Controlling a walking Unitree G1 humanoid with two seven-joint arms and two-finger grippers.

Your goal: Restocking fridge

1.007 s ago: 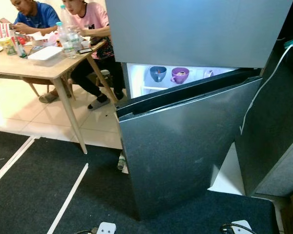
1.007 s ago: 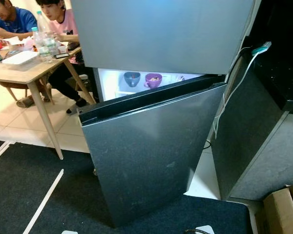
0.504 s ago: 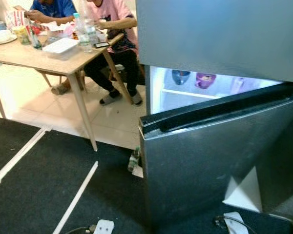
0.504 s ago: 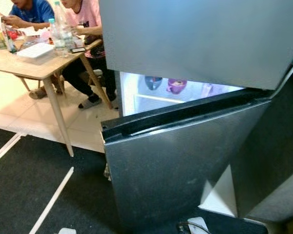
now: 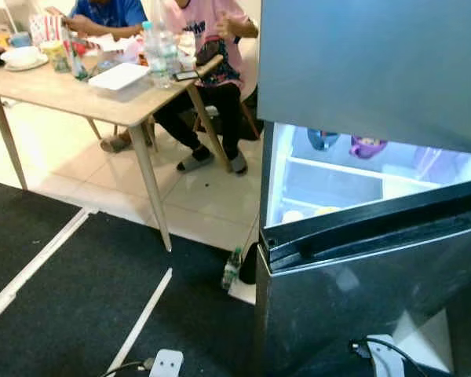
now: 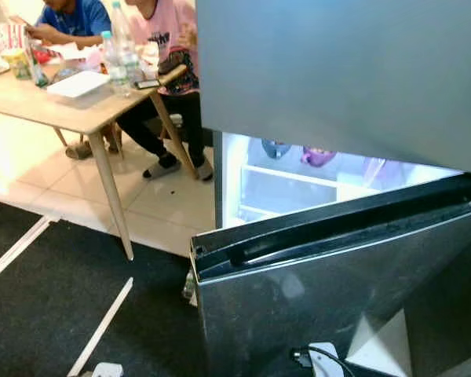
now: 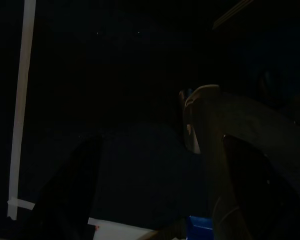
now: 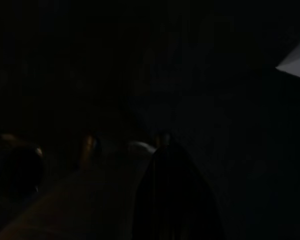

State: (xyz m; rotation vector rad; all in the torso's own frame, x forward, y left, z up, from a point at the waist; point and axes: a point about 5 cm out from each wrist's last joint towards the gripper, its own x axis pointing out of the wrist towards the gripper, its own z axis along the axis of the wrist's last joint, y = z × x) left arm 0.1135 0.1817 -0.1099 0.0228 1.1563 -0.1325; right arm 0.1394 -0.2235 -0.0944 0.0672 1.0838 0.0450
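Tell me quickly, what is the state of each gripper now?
Left gripper: open, holding nothing.
Right gripper: too dark, it cannot be told.

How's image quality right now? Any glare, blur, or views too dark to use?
Left eye view: the lit fridge interior glows bright bluish-white, the cups on its shelf soft and slightly blurred; the table is readable. Right eye view: similar, with sheen on the open lower door. Left wrist view: very dark, though fingers and a white tape line show. Right wrist view: nearly black.
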